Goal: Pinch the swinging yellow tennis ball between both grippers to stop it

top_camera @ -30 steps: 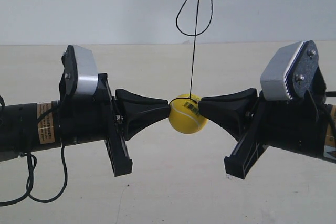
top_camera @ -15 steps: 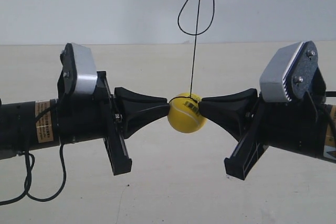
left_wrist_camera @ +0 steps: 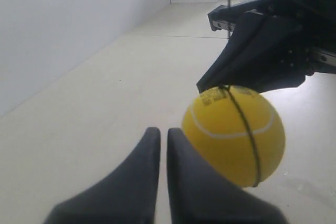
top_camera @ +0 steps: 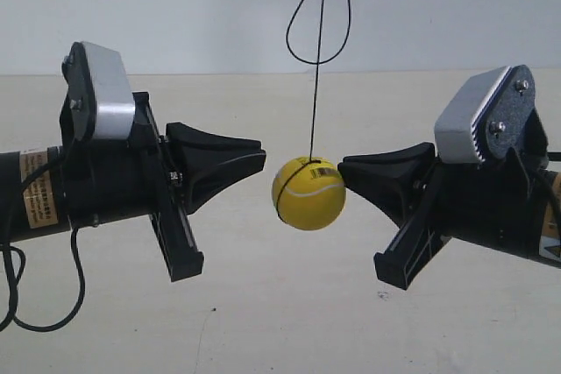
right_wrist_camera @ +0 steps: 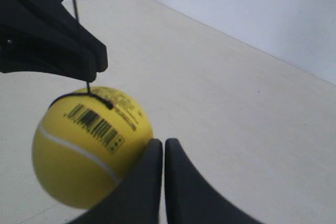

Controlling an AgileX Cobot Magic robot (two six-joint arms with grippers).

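The yellow tennis ball (top_camera: 308,193) hangs on a thin black looped cord (top_camera: 318,59) between two black wedge grippers. My left gripper (top_camera: 261,158), at the exterior view's left, is shut, and its tip stands a small gap up and left of the ball. My right gripper (top_camera: 343,166) is shut, with its tip against the ball's upper right, near the barcode. In the left wrist view the ball (left_wrist_camera: 231,140) lies beside my shut left gripper (left_wrist_camera: 159,130). In the right wrist view the ball (right_wrist_camera: 79,150) rests against the side of my shut right gripper (right_wrist_camera: 159,141).
A pale surface (top_camera: 280,321) lies below both arms and a white wall (top_camera: 175,6) stands behind. Silver-grey box modules (top_camera: 105,94) (top_camera: 478,120) sit on top of each arm. A black cable (top_camera: 17,295) loops down from the arm at the exterior view's left.
The ball was held between both tips. The left arm has drawn back and slightly up, away from the ball. The ball has sunk a little. The right arm has barely moved.
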